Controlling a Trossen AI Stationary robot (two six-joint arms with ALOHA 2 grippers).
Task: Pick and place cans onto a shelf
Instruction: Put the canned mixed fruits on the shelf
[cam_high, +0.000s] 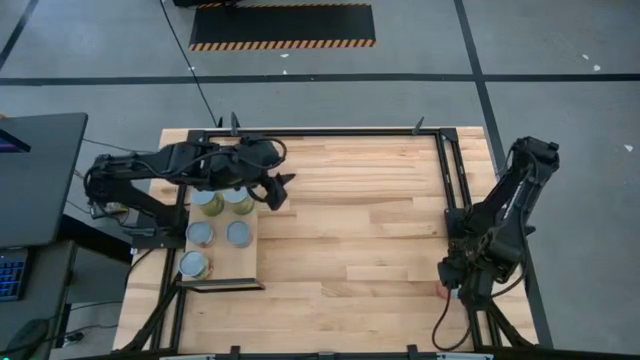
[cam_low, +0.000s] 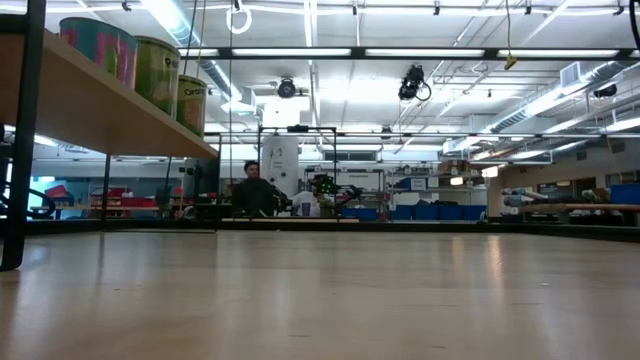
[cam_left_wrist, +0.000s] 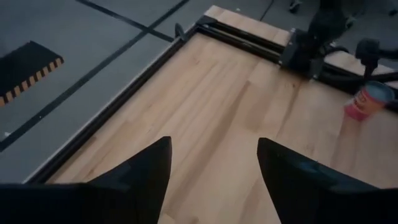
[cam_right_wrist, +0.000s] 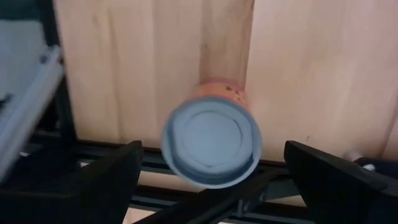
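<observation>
The right gripper (cam_right_wrist: 211, 180) hangs at the counter's (cam_high: 350, 230) near right edge, jaws spread wide and holding nothing. An orange-red can (cam_right_wrist: 212, 138) stands upright on the wood between the jaws; whether it touches them cannot be told. In the left wrist view this can (cam_left_wrist: 368, 101) stands beside the right arm's base.

Farther in, on the left side, the shelf (cam_high: 252, 262) carries five cans (cam_high: 238, 233) with pale tops, set in two rows. From the low view, three cans (cam_low: 160, 72) show along the shelf's raised board (cam_low: 110, 112).

The left gripper (cam_high: 277, 190) sits just past the shelf's far end, above bare wood, its jaws partly open and empty.

Beyond the counter a person (cam_low: 254, 188) sits in the workshop.
</observation>
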